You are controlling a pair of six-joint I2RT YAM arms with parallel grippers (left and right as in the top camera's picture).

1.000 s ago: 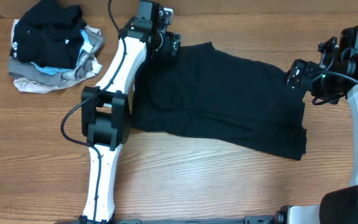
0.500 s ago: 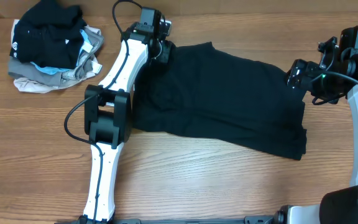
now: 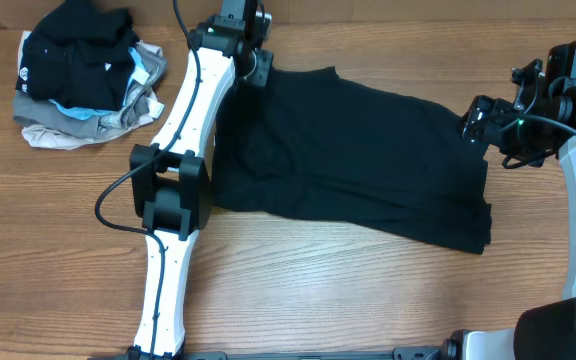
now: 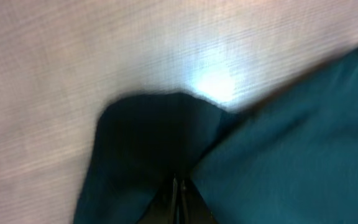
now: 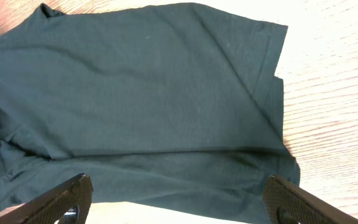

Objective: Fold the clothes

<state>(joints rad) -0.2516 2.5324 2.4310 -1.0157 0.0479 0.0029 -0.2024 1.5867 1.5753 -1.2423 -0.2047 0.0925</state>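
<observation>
A black shirt [image 3: 348,150] lies spread across the middle of the wooden table. My left gripper [image 3: 253,62] is at the shirt's far left corner and is shut on that cloth. In the left wrist view its closed fingertips [image 4: 178,186] pinch the dark fabric [image 4: 148,137] just above the tabletop. My right gripper [image 3: 480,120] hovers at the shirt's far right edge, open. In the right wrist view the shirt [image 5: 142,93] stretches out ahead, and nothing is held between the wide-apart fingers [image 5: 67,198].
A pile of other clothes [image 3: 83,75], black, grey and light blue, sits at the far left of the table. Bare wood [image 3: 368,290] runs along the near side. The left arm's elbow is just left of the shirt.
My left gripper has shut on the shirt's far left corner and shifted left, drawing the corner with it. The right arm has stayed put.
</observation>
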